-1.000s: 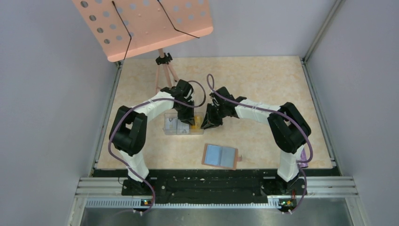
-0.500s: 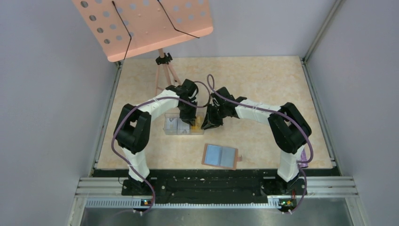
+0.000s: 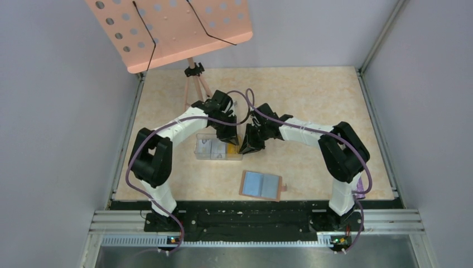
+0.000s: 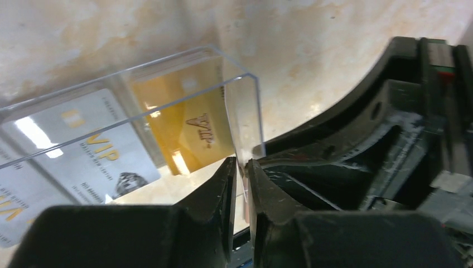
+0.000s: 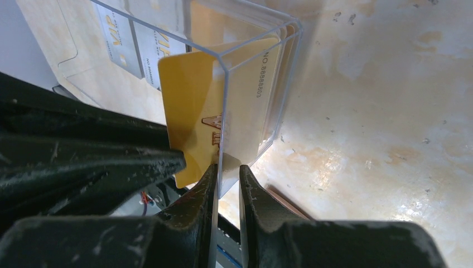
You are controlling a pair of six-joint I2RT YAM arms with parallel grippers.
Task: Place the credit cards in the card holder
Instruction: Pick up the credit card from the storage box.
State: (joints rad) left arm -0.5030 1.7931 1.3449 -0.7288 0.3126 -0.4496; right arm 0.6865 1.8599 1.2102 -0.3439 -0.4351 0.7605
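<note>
A clear plastic box (image 3: 217, 149) holds the credit cards: a yellow-orange card (image 4: 196, 134) at its right end and pale grey-white cards (image 4: 92, 159) to the left. My left gripper (image 3: 231, 138) is shut on a yellow card raised on edge; the card runs between the jaws of the left gripper (image 4: 241, 166). My right gripper (image 3: 244, 147) grips the box's right end wall from the other side, and the right gripper (image 5: 227, 170) pinches the clear wall beside the yellow card (image 5: 189, 111). The brown card holder (image 3: 261, 185) lies open and flat nearer the arms, bluish faces up.
A pink perforated music stand (image 3: 167, 30) on a tripod (image 3: 195, 84) stands at the back left, overhanging the table. Metal rails edge the table on both sides. A strip of the holder's brown edge (image 5: 285, 201) shows in the right wrist view.
My left wrist has risen a little, its gripper still at the box's right end. The right arm, the box and the card holder stayed put.
</note>
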